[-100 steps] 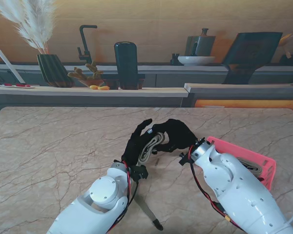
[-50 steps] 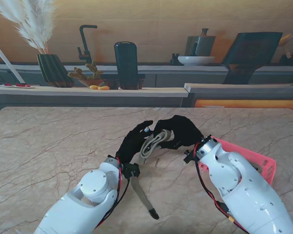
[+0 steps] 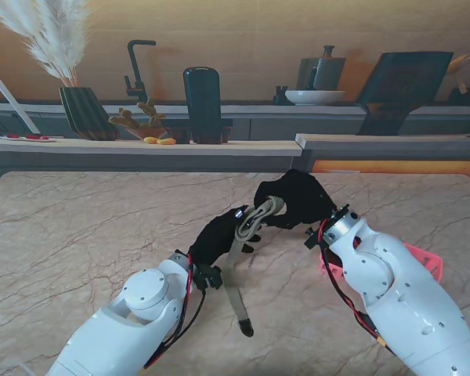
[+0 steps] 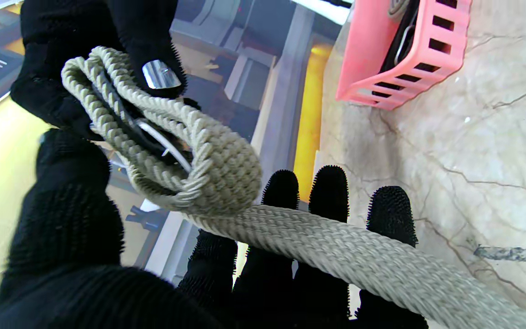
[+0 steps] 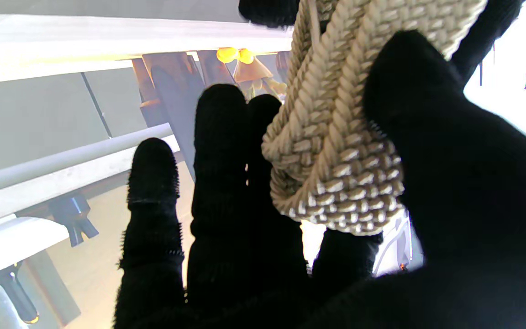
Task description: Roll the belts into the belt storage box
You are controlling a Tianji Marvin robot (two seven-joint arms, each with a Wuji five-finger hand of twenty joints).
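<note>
A beige woven belt is partly rolled, and my right hand is shut on the roll, holding it above the table's middle. Close up, the roll sits between that hand's thumb and fingers. The belt's loose strap runs over the straight fingers of my left hand, which is open under it with its thumb off the strap. The tail hangs to the table and ends in a dark tip. The pink belt storage box stands to the right, mostly hidden behind my right forearm.
The slotted pink box holds a dark item with a metal part. The marble table stretches left and far. Beyond its far edge, a counter carries a vase of dried grass, a dark canister and a bowl.
My right hand has lifted the roll up and to the right, away from the left hand. The left hand's fingers have come off the roll, and more strap hangs free.
</note>
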